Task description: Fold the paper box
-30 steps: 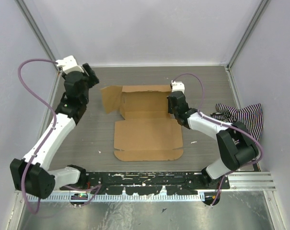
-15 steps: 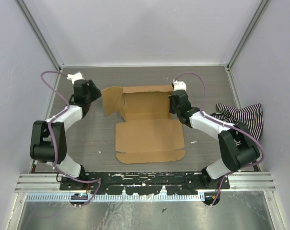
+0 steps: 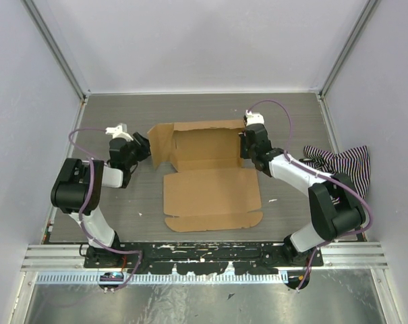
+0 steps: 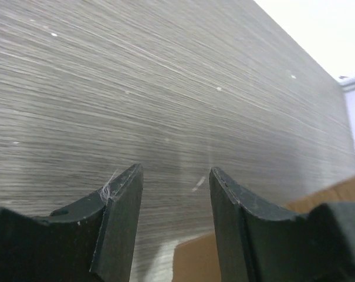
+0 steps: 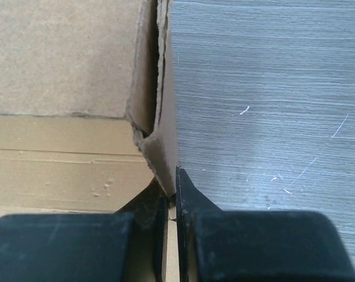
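The paper box (image 3: 212, 190), a brown die-cut cardboard sheet, lies half folded in the middle of the table, its back and side walls raised. Its left flap (image 3: 160, 140) stands splayed outward. My left gripper (image 3: 144, 148) is low on the table just left of that flap. In the left wrist view that gripper (image 4: 174, 173) is open, and a corner of cardboard (image 4: 195, 258) shows beyond the gap, not gripped. My right gripper (image 3: 247, 144) is at the box's right wall. In the right wrist view it (image 5: 171, 179) is shut on the upright wall's edge (image 5: 164, 138).
A black-and-white striped cloth (image 3: 342, 166) lies crumpled at the right side of the table by the right wall. Enclosure walls and metal posts bound the grey wood-grain tabletop (image 3: 123, 196) on three sides. The arm bases sit along the near rail (image 3: 204, 251).
My left arm has folded down from high at the back left to table level beside the left flap, its jaws narrowing. The right gripper keeps its grip; the box has shifted slightly.
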